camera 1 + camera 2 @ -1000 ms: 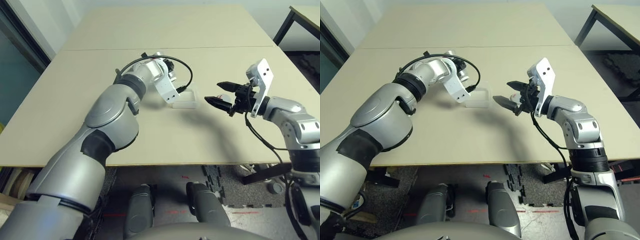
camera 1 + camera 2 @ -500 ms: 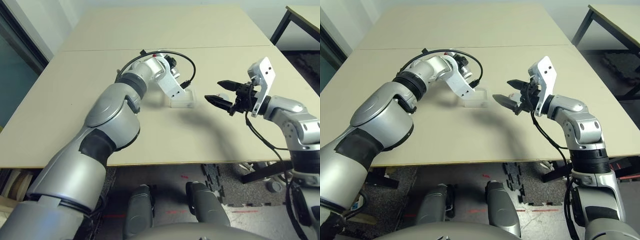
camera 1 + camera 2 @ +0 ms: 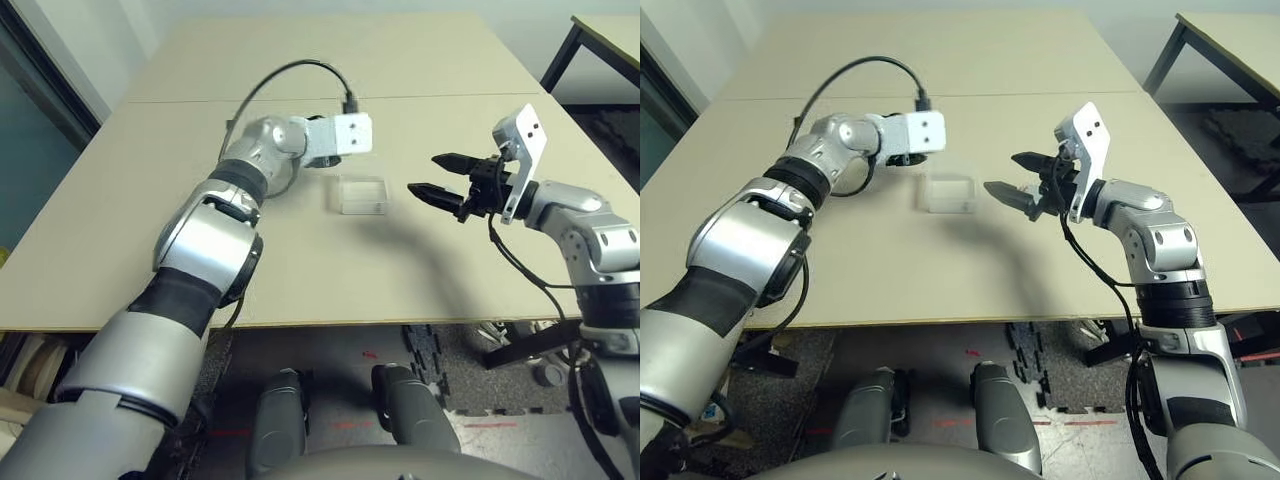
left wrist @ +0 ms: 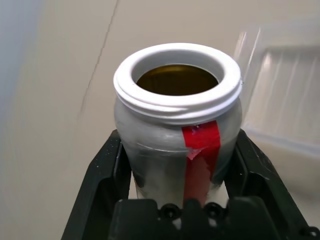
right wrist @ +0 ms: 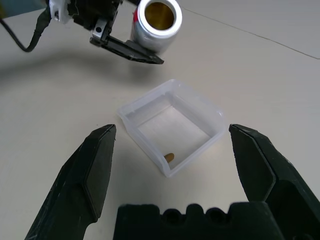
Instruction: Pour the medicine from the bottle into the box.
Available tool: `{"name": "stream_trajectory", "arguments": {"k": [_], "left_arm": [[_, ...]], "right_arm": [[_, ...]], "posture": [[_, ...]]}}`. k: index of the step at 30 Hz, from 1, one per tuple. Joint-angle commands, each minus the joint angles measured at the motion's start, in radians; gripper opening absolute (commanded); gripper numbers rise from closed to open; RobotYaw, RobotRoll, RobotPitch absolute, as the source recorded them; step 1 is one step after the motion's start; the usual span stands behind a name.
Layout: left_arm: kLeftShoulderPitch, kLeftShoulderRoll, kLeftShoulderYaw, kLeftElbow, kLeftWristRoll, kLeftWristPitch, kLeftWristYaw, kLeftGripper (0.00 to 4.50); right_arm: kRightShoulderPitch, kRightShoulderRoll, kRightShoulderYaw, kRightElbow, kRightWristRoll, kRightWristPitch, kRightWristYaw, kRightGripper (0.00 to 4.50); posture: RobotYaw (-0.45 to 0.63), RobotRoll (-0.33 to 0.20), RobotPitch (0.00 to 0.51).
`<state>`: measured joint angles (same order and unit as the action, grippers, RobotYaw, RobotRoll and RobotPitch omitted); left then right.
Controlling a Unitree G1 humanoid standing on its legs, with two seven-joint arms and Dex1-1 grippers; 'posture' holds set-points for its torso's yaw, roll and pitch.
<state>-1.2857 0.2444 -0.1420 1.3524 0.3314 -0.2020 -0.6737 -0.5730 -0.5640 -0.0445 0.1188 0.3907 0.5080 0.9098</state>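
Since a second ago the left arm has mainly turned its wrist, so its white camera block, which was at the box's left, now sits just beyond the box's far left; the right arm has hardly shifted.

The left gripper (image 4: 182,165) is clenched on the small silvery-white cylindrical bottle with a red label stripe (image 4: 177,125), one black finger (image 4: 102,170) pressing each side of the body. The bottle has no cap on: its white rim stands open, with a dark amber hollow inside. In the right wrist view the bottle's mouth faces the camera, above the table and just beyond the box's far corner, not over it.

The small shallow square box of clear plastic (image 3: 361,194) rests on the beige table (image 3: 420,60) between the two grippers. One small brownish pill (image 5: 169,157) lies on its floor near a wall.

At the box's three o'clock, the right gripper (image 3: 437,176) hangs released, its fingers spread wide and pointing at the box, touching nothing.
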Motion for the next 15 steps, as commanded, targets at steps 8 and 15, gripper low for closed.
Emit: {"name": "stream_trajectory", "arguments": {"k": [8,15], "left_arm": [[0.152,0.074,0.218,-0.088,-0.227,-0.004,0.049,2.75],[0.282,0.063,0.326,-0.148,-0.358,-0.031,0.062,2.75]], "right_arm": [[-0.045,0.004,0.024,0.066,-0.027,-0.035,0.034,4.5],[-0.063,0.015,0.04,0.096,-0.033,-0.053,0.042,4.5]], "posture": [[-0.08,0.0,0.091],[-0.06,0.0,0.099]]}}
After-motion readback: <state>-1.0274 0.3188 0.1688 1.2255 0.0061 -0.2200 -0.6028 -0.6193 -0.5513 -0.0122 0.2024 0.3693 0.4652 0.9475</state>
